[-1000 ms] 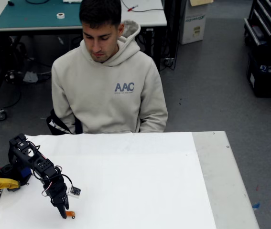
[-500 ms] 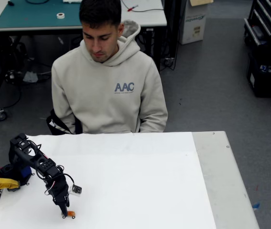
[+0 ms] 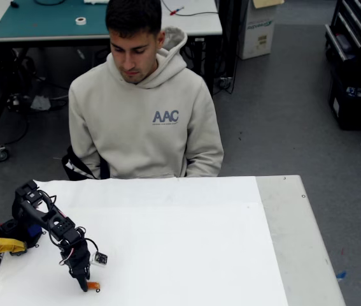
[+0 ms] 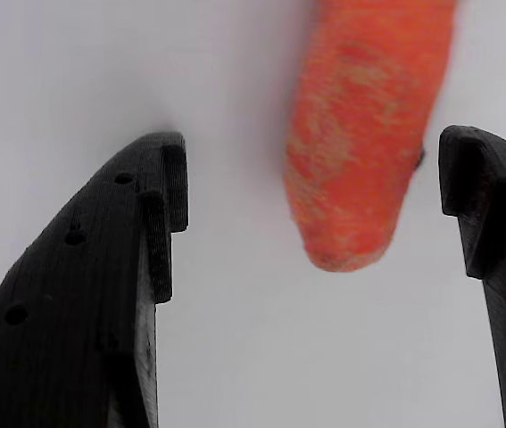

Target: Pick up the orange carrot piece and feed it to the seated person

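The orange carrot piece (image 3: 93,286) lies on the white table (image 3: 186,255) near its front left corner. My black gripper (image 3: 84,285) reaches down right over it, tips at the table surface. In the wrist view the carrot piece (image 4: 364,134) sits between the two black fingers (image 4: 119,267), closer to the right one, with a gap on both sides; my gripper (image 4: 315,209) is open. The seated person (image 3: 143,95) in a beige hoodie sits behind the far edge of the table, looking down.
A yellow clamp-like part (image 3: 0,245) sits by the arm's base at the left edge. Bare grey tabletop (image 3: 295,242) runs along the right of the white sheet. Behind the person stands a workbench with a green mat (image 3: 46,19).
The arm has lowered a little and shifted slightly; the gripper tips have come down around the carrot piece. The person has not moved.
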Robot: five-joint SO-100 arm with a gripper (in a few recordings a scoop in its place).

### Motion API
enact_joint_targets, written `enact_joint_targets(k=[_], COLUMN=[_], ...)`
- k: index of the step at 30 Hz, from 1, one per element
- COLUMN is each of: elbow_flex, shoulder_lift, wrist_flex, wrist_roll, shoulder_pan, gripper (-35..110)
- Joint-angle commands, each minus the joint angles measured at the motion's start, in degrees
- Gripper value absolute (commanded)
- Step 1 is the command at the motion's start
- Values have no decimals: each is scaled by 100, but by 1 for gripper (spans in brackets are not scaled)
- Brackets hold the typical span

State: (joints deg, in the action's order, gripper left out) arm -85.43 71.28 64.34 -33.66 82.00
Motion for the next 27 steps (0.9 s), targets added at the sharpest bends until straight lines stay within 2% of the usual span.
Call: enact_joint_targets(k=[1,9,15,23,27], elbow_flex=[149,158,158,-105,-413], shoulder_lift=[97,26,26,-53,-53], wrist_flex=[-18,-26,-79,-1529,-1872], wrist_roll=[-70,-70,-44,-9,-62], shoulder_pan=[141,158,167,167,176], gripper=[19,14,-1,-2,-2])
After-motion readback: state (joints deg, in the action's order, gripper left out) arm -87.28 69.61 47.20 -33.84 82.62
